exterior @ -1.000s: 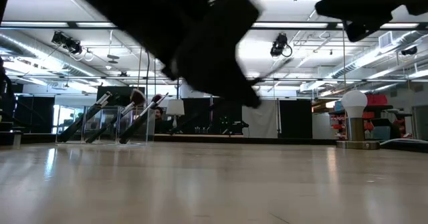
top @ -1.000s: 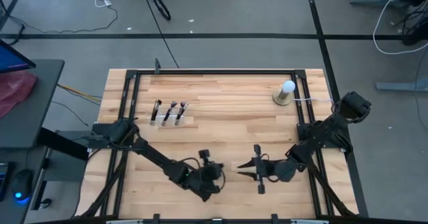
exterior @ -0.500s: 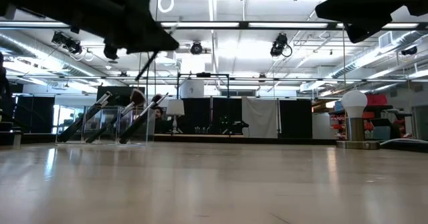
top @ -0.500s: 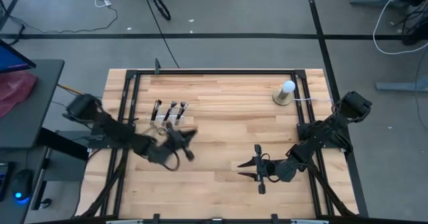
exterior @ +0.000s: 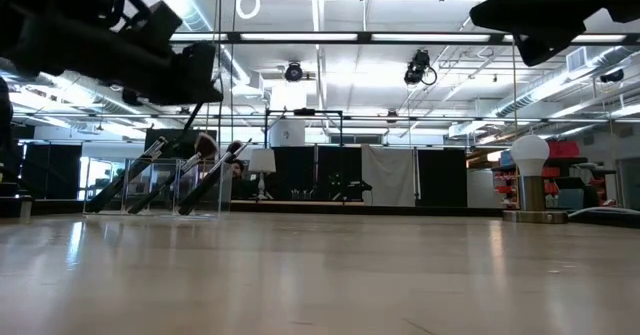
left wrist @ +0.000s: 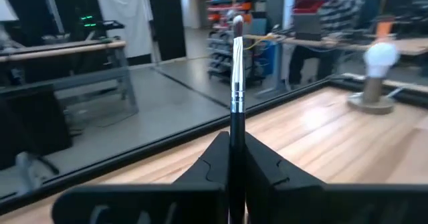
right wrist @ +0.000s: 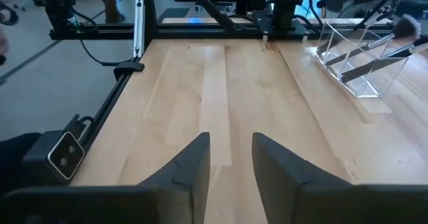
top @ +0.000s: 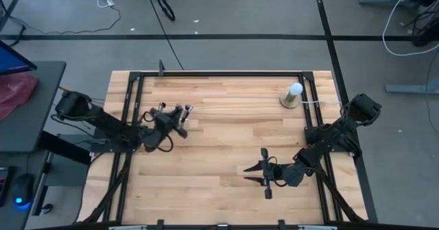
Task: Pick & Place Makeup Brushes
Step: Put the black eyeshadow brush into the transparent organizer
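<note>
**Four cameras, one table**

The high view looks straight down from well above, taking in the whole wooden table [top: 226,130] and floor around it. The low view sits at tabletop level, facing across the boards into the room. The left wrist view looks along a brush [left wrist: 236,83] toward a white ball lamp [left wrist: 379,57]. The right wrist view faces over the table toward a clear stand [right wrist: 358,67]. That stand [exterior: 165,185] and the lamp [exterior: 530,175] also appear in the low view.
</note>
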